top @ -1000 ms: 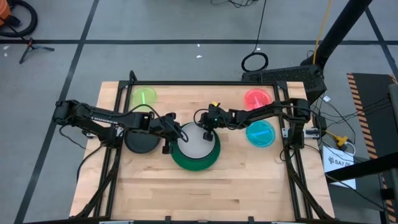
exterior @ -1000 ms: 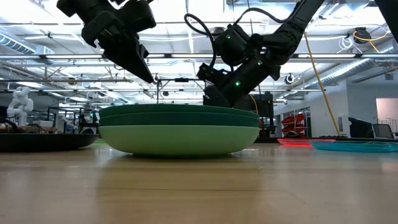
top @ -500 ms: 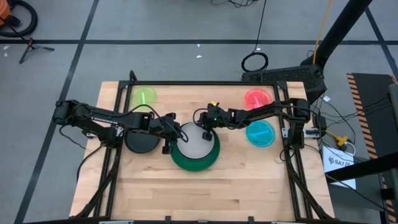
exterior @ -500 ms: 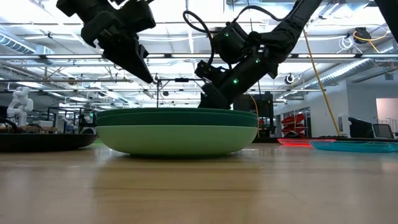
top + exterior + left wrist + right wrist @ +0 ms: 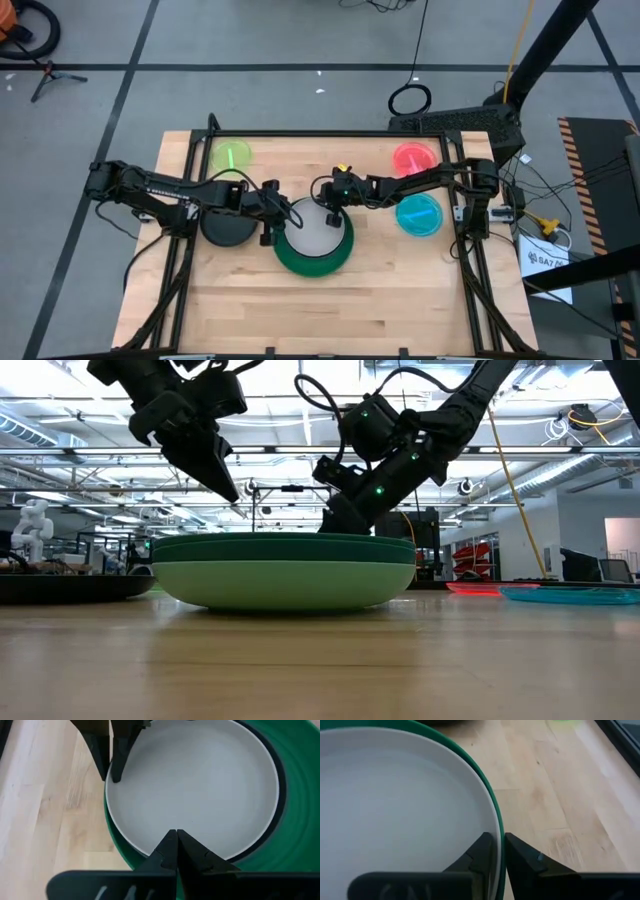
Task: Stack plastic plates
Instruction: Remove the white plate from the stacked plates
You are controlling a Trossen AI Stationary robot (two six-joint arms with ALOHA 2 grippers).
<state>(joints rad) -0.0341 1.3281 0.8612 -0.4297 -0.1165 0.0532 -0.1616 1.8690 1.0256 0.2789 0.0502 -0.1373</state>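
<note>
Fingers of the right hand pinch the rim of the white plate, which lies on the stack of large green plates at the middle of the worktop. The left hand hovers over the plate's opposite edge, its fingers pressed together and holding nothing. A black plate sits nearer the worktop's left edge, the lime plate near the far left corner, and the red plate and cyan plate along the right side.
</note>
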